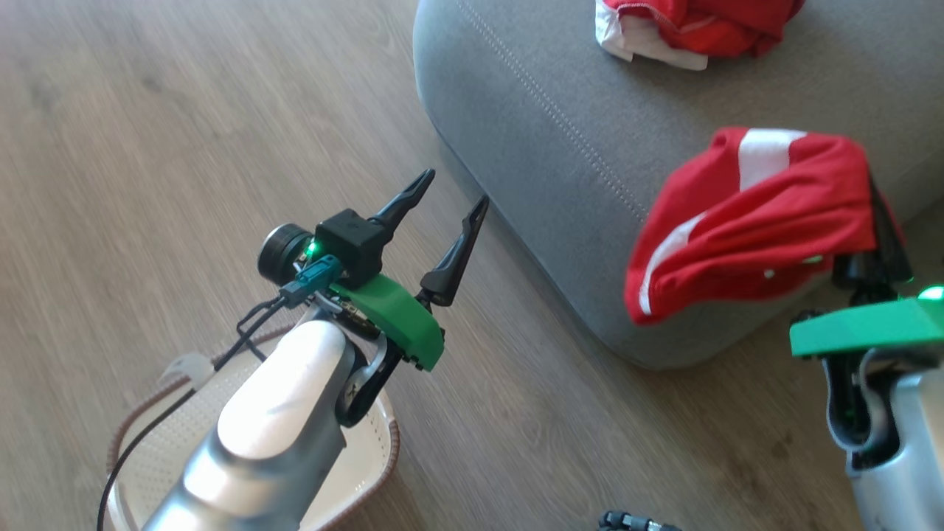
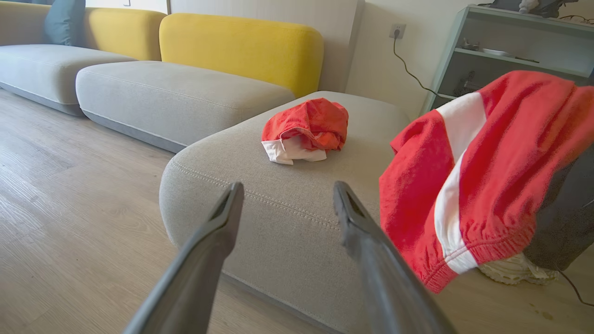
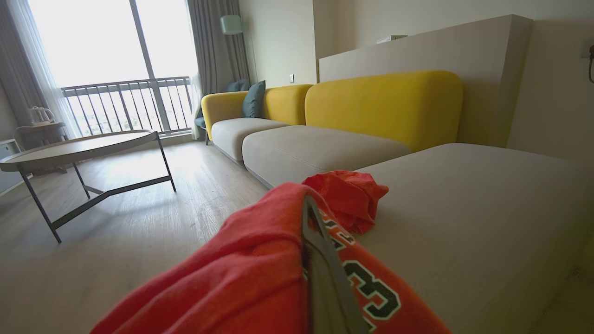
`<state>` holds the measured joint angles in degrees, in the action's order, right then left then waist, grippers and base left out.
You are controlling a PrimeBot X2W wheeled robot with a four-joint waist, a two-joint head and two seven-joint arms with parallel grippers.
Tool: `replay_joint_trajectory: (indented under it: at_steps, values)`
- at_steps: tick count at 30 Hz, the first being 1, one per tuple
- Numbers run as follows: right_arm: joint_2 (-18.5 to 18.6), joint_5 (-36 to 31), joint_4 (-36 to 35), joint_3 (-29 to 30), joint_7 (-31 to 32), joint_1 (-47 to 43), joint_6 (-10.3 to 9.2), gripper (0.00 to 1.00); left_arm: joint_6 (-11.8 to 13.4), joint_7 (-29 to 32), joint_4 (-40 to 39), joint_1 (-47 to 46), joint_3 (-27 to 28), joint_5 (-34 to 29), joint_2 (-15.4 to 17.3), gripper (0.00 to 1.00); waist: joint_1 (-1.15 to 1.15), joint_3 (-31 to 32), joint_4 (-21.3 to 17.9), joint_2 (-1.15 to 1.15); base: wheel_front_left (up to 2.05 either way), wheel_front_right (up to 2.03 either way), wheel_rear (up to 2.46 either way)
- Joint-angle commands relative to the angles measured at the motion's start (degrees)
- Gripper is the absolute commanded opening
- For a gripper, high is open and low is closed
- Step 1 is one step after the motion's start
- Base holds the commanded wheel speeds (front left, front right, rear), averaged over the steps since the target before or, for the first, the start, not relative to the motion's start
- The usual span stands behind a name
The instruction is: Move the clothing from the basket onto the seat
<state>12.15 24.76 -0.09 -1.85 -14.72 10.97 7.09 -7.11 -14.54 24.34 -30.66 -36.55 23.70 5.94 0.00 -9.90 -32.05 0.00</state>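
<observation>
Head view: left gripper [image 1: 455,188] spread wide, empty, above the floor between basket [image 1: 394,442] and seat. Right gripper [image 1: 881,221] pinched shut on held garment [image 1: 752,228], draped at the near edge of seat [image 1: 553,147], not yet laid down. Other garment [image 1: 693,33] bunched toward the far edge.

Left wrist view: held garment hanging limp beside the seat's edge, elastic hem lowest; other garment crumpled mid-cushion.

Right wrist view: dark finger [image 3: 325,278] buried in red folds, printed numerals alongside.

Judged light, soft, floppy, unbreakable; likely to trail and catch on an edge. Best taken by a thick bunch or the elastic hem, never a single layer.
</observation>
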Motion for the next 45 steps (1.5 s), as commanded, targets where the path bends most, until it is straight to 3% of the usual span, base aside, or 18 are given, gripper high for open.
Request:
replay_joint_trajectory:
  at_steps: [1,8,19,29,35,45]
  values:
    - [0.36,-0.39,-2.04,-0.10,-0.28,2.73,0.40,0.00,-0.30,-0.46,-2.40,-2.92,1.79,-0.52,0.45,1.00,0.00,-1.18,0.02,0.00,0.00,0.00,0.00]
    - [1.14,-1.90,0.73,2.29,-0.28,11.07,0.40,0.00,-0.27,-0.46,-5.05,-2.74,1.69,-2.78,2.69,1.00,0.00,-6.71,0.43,0.00,0.00,0.00,0.00]
    - [6.47,-8.33,5.85,15.02,-0.28,25.29,0.40,0.00,-0.33,1.42,-8.84,-7.84,-1.67,-4.87,4.54,1.00,0.00,-18.83,6.82,0.00,0.00,0.00,0.00]
    - [15.47,-11.75,18.58,24.24,-0.28,40.76,0.40,0.00,-0.34,3.66,-11.86,-11.32,-3.44,-5.41,6.43,1.00,0.00,-28.35,12.17,0.00,0.00,0.00,0.00]
    - [22.91,-15.36,28.24,29.60,-0.28,47.51,0.40,0.00,-0.28,3.88,-12.89,-12.27,-4.53,-5.91,6.37,1.00,0.00,-31.59,15.73,0.00,0.00,0.00,0.00]
    - [24.54,-23.70,43.83,44.07,-0.01,54.47,0.40,0.00,0.02,2.93,-12.60,-11.56,-5.67,-5.59,5.81,1.00,0.00,-34.56,20.19,0.00,0.00,0.00,0.00]
